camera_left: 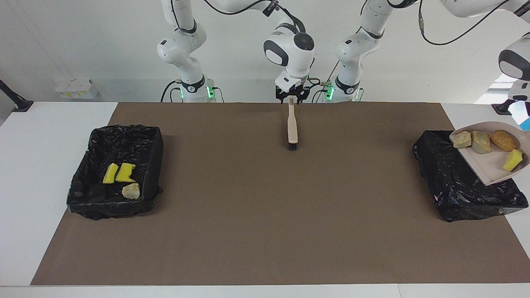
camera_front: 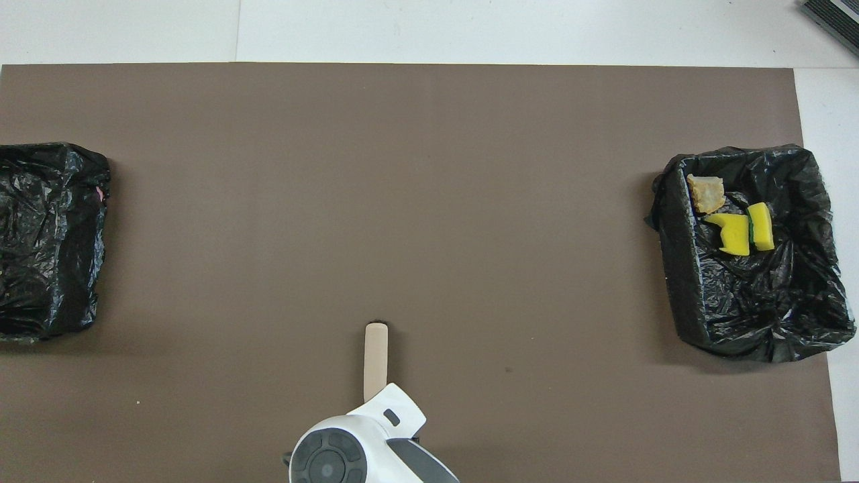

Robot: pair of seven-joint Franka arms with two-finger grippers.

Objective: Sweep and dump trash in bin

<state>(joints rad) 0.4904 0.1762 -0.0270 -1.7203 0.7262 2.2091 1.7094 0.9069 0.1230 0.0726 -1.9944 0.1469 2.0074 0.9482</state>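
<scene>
The beige dustpan (camera_left: 488, 165) hangs in the air over the black-lined bin (camera_left: 459, 178) at the left arm's end of the table. On it lies trash: two pale beige lumps (camera_left: 462, 139), a brown oval lump (camera_left: 503, 140) and a yellow-green sponge wedge (camera_left: 513, 160). Its handle runs out of the facing view toward my left arm, whose gripper is out of sight. The overhead view shows only this bin (camera_front: 47, 241), not the pan. My right gripper (camera_left: 292, 97) is at the top end of the beige brush (camera_left: 292, 124), whose black bristles rest on the mat.
A second black-lined bin (camera_left: 116, 174) at the right arm's end holds two yellow-green wedges (camera_front: 738, 231) and a beige lump (camera_front: 704, 193). The brown mat (camera_left: 265, 215) covers most of the white table.
</scene>
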